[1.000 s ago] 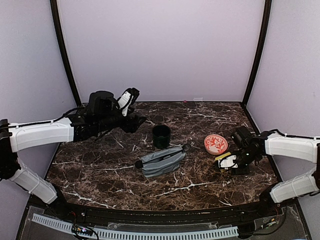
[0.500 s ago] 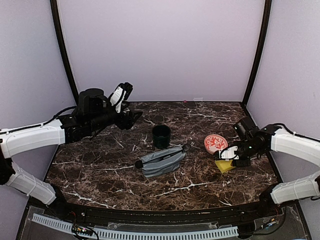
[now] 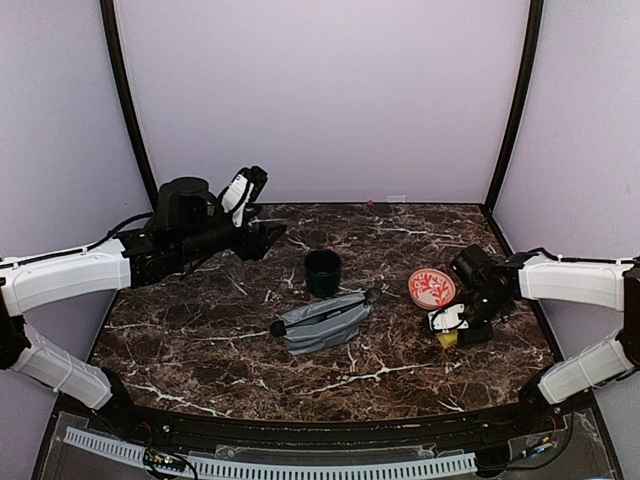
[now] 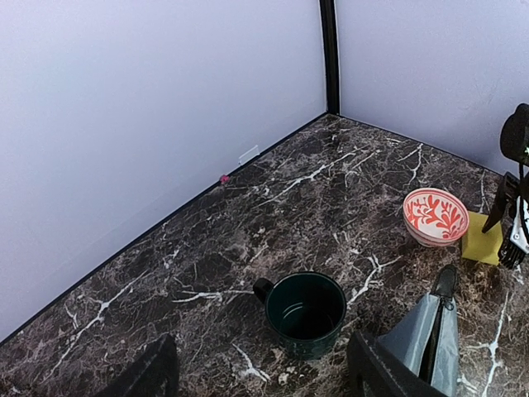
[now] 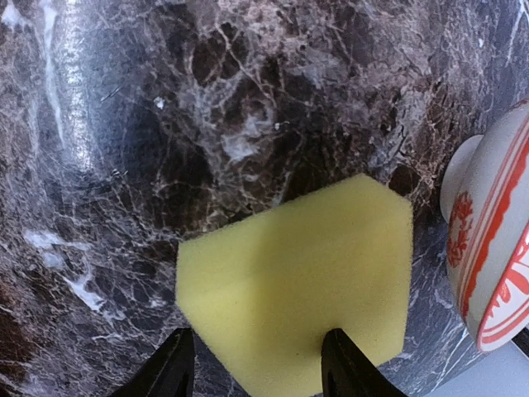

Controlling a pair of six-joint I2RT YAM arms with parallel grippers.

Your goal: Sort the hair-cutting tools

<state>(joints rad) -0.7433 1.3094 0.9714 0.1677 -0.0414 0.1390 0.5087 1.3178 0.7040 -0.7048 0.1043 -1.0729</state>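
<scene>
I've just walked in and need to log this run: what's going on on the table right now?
The right gripper hangs low over a yellow sponge beside the red-and-white plate, jaws open. The left gripper is raised over the back left of the table, jaws open and empty, its camera facing the dark green cup. A grey pouch lies mid-table with neither arm on it. No scissors, comb or clipper shows in the open.
</scene>
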